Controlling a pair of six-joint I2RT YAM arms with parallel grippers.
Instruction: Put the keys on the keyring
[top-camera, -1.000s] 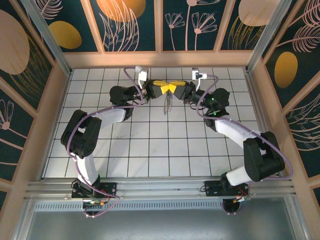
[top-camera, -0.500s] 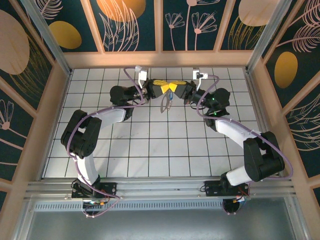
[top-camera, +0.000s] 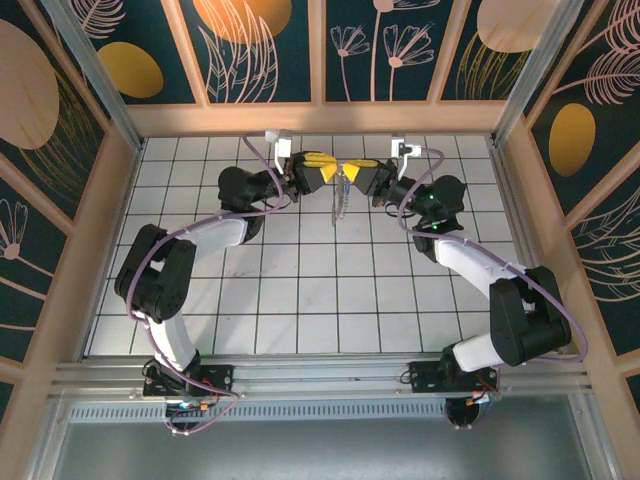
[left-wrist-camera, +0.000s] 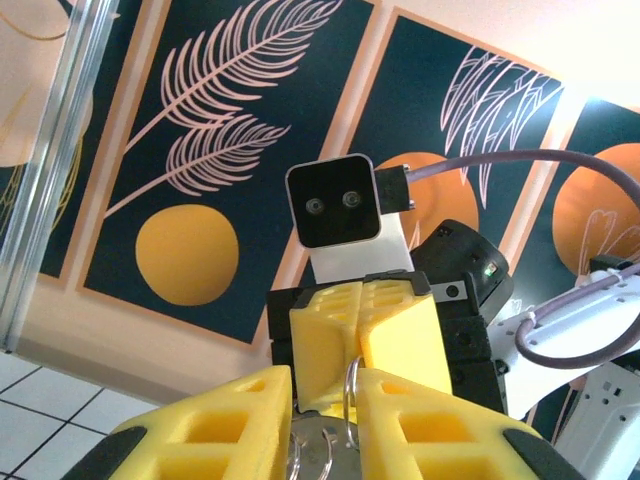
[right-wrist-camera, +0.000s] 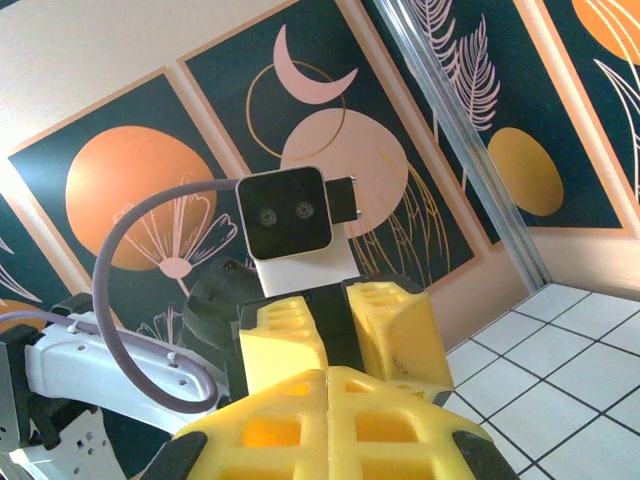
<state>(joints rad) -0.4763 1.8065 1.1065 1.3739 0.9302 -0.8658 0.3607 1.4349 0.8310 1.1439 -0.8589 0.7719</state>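
Top external view: left gripper (top-camera: 333, 174) and right gripper (top-camera: 352, 177) meet tip to tip, raised over the tiled table (top-camera: 300, 290).
Left gripper: yellow fingers (left-wrist-camera: 220, 420) slightly parted, with the wire of the keyring (left-wrist-camera: 349, 385) standing in the gap.
Right gripper: closed, pinching the keyring's upper edge.
Keyring: hangs just below both sets of fingertips.

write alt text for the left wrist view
Two yellow foam-padded claws meet nose to nose: the left claw at the bottom has its fingers slightly parted around a silvery keyring, whose top seems pinched in the shut right claw opposite. Behind are dark wall panels with pale leaves and orange discs.
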